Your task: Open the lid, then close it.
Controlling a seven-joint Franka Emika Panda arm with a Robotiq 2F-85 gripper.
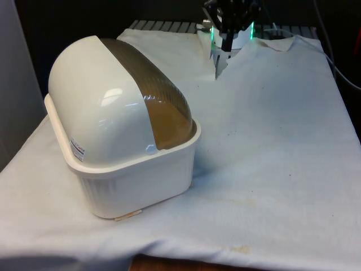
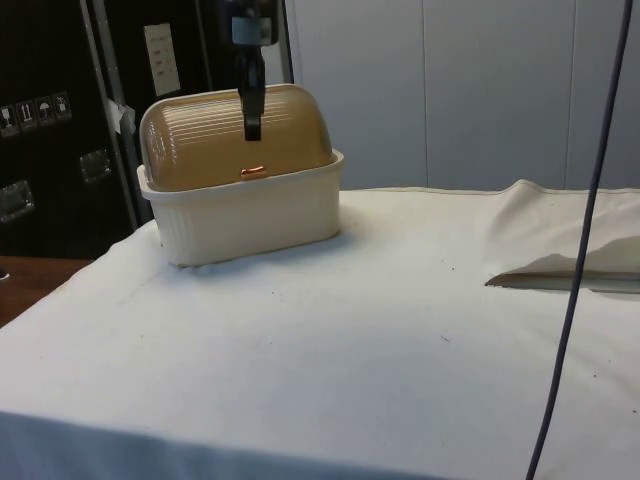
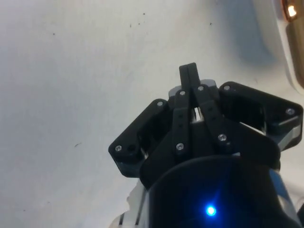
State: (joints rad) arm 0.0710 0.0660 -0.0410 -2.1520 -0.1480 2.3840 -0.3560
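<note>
The bread box [image 1: 121, 132] stood near the table's [image 1: 271, 169] corner at the front view's left, its brown roll-top lid [image 2: 235, 135] fully down. The opening step looked not yet begun. The gripper [image 3: 189, 71] hung over bare cloth, well apart from the box, fingers pressed together and holding nothing. Next it would probably need to reach the small handle [image 2: 252, 171] at the lid's lower edge.

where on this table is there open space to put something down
Bare cloth runs from the bread box to the front view's right edge and near edge. The front view's left is crowded by the box; the gripper hangs at the far end.
</note>
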